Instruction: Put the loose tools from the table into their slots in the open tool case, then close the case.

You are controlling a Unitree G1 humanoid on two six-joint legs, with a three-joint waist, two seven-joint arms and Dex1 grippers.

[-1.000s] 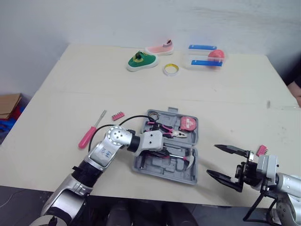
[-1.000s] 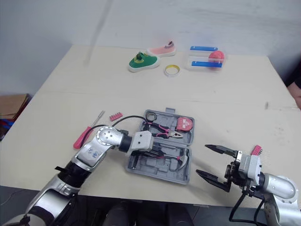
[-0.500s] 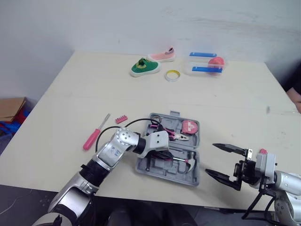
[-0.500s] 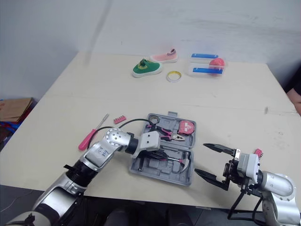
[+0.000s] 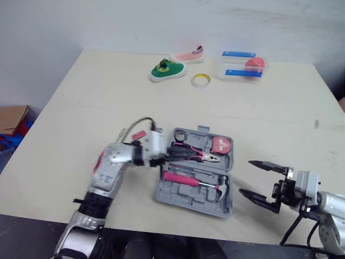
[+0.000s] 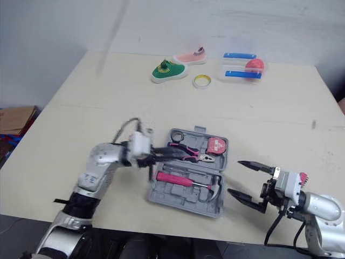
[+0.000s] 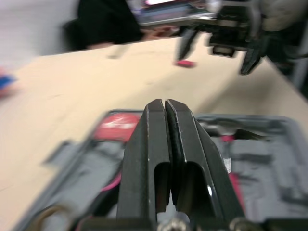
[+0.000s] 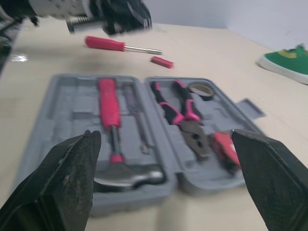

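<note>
Near the table's [image 5: 108, 91] front edge lies the open tool case [image 5: 183, 193], hammer [image 5: 180, 177] and pliers [image 5: 197, 155] slotted. Left gripper [image 7: 164, 103], fingers pressed together, hovers over the pliers. Screwdriver [image 8: 122, 44] and bit holder [image 8: 162, 61] lie loose beyond that arm. Right gripper [image 5: 247, 177] gapes beside the case.

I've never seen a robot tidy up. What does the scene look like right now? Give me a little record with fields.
Case: grey plastic tool case, open, lying flat
Inside it: pink-handled hammer, pink-handled pliers, red tape measure
Outside it: pink-handled screwdriver, small pink bit strip
Left gripper: shut, empty, at the case's left edge by the pliers
Right gripper: open, empty, to the right of the case
Task state: tools left to stow, case not closed
</note>
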